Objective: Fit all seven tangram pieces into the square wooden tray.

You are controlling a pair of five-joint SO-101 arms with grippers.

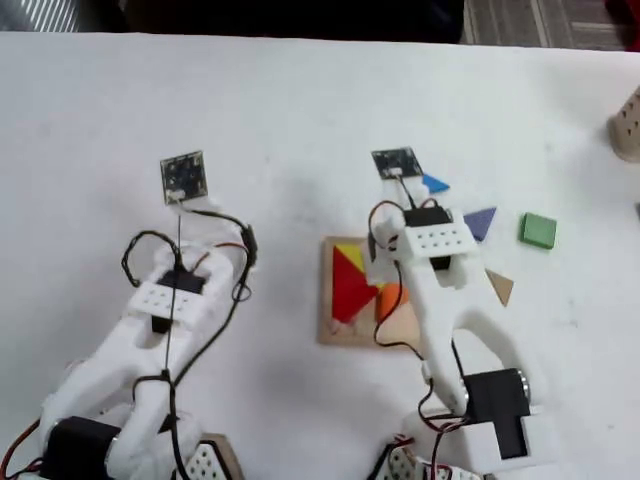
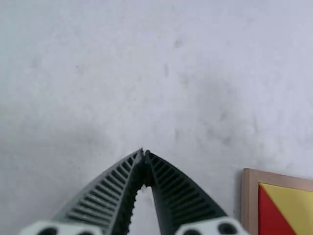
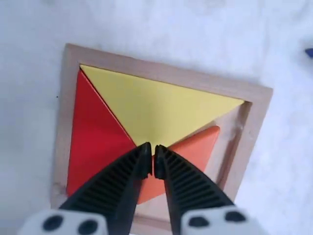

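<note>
My right pincer (image 3: 151, 149) hangs straight over the wooden tray (image 3: 161, 68), its jaws drawn down to a thin slit with nothing between them. Directly under the tips, three pieces meet: the red triangle (image 3: 95, 132), the yellow triangle (image 3: 151, 105) and the orange triangle (image 3: 195, 147). All three lie flat inside the rim, and bare wood shows past the orange one.

The four loose pieces lie on the white table (image 1: 300, 100), out to this pincer's right and outside the tray. They are a blue triangle (image 1: 434, 184), a purple piece (image 1: 481, 222), a green square (image 1: 538, 230) and a tan triangle (image 1: 500, 287).

My left pincer (image 2: 144, 152) is closed on nothing over bare table, with a corner of the tray off to its right.

I judge these pieces to be thin, stiff and very light, with smooth faces that could skate away under a sideways nudge. They probably will not crush. I would come down from above and pinch across two opposite edges near the middle, so the piece does not swivel. The green square looks easiest, with parallel sides. On the triangles the jaws may squeeze off a slanted edge, so I would set one jaw on the long side and the other close to the opposite corner.
</note>
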